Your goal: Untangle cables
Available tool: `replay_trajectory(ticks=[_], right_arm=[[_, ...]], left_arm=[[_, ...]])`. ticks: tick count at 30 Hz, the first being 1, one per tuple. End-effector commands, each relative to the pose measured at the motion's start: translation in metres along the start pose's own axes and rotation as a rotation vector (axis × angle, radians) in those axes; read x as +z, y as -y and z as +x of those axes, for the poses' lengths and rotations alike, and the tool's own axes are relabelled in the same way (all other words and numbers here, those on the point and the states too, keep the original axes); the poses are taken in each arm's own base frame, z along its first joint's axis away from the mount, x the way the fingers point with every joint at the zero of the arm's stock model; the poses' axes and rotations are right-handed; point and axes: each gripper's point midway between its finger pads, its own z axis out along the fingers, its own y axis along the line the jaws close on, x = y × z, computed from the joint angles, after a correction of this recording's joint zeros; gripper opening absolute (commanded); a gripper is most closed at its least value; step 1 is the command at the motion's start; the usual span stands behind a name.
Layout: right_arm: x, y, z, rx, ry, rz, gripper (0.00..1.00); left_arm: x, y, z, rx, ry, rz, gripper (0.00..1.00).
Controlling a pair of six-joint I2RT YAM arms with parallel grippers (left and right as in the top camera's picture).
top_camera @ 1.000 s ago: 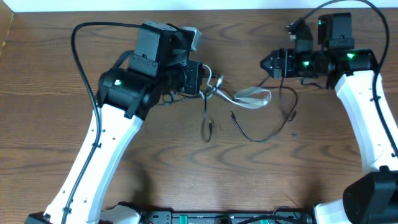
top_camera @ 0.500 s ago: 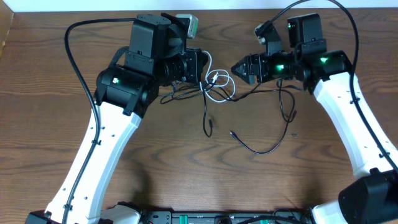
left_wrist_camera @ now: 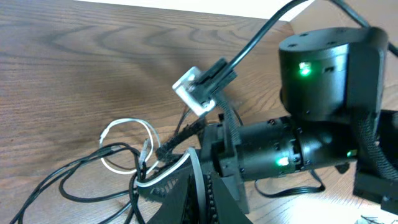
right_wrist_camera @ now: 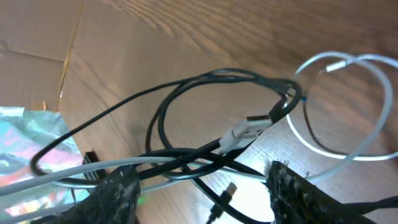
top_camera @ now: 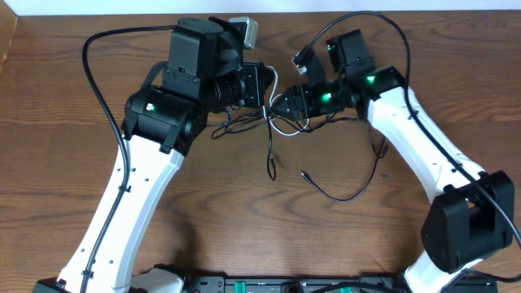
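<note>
The cables lie bunched in a tangle between my two grippers at the back middle of the table. A white cord [top_camera: 282,126] loops through thin black cords [top_camera: 271,155]. One black cord [top_camera: 350,194] trails off to the front right with its plug free. My left gripper [top_camera: 266,88] is shut on the tangle; in the left wrist view its jaws [left_wrist_camera: 200,198] pinch the white cord [left_wrist_camera: 124,123]. My right gripper [top_camera: 286,104] is open right at the tangle; black cords [right_wrist_camera: 205,74] and the white cord [right_wrist_camera: 348,157] run between its spread fingers [right_wrist_camera: 199,180].
Thick black arm cables arc over the table at the back left [top_camera: 88,65] and back right [top_camera: 392,23]. The right arm's forearm [top_camera: 423,155] crosses the right half of the wooden table [top_camera: 244,228]. Brown cardboard [right_wrist_camera: 31,25] borders the table.
My right gripper has swung left from the table's right side into the tangle. The stretched white cord has slackened into a loop by the left gripper, which stayed shut.
</note>
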Motion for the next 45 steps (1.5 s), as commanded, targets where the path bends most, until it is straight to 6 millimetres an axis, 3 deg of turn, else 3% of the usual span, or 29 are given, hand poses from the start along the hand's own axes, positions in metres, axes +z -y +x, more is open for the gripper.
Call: replay_trajectory(ticks=[1,7,16,18,22,27,34,37,41,45], right_arm=[[0.015,0.008,0.007,0.072,-0.028,0.061,0.64],[0.025,0.003,0.013,0.090,-0.048,0.062,0.64],[0.042,0.001,-0.009,0.158,0.051,0.094,0.63],[0.060,0.018,-0.007,0.222,0.057,0.156,0.59],[0.088,0.075,0.007,0.357,0.022,0.275,0.55],[0.099,0.102,0.022,0.438,-0.048,0.245,0.52],[0.090,0.109,0.025,0.386,-0.075,0.235,0.50],[0.084,0.096,0.018,0.275,-0.086,0.131,0.53],[0.052,0.070,-0.004,0.109,-0.032,0.034,0.58],[0.001,0.028,-0.027,-0.084,0.069,-0.036,0.62]], left_arm=[[-0.010,0.006,-0.004,0.000,0.024,0.021,0.08],[-0.010,0.006,-0.004,0.000,0.024,0.021,0.07],[-0.010,0.007,-0.004,-0.043,0.021,0.025,0.07],[-0.010,0.007,-0.004,-0.059,0.021,0.025,0.07],[-0.017,0.011,-0.006,-0.051,0.039,0.031,0.07],[-0.052,0.020,-0.019,-0.026,0.135,0.047,0.07],[-0.110,0.021,-0.037,-0.037,0.290,0.042,0.07],[-0.130,0.033,-0.047,0.003,0.371,0.069,0.07],[-0.162,0.054,-0.060,0.065,0.488,0.117,0.07],[-0.166,0.056,-0.058,0.067,0.491,0.119,0.07]])
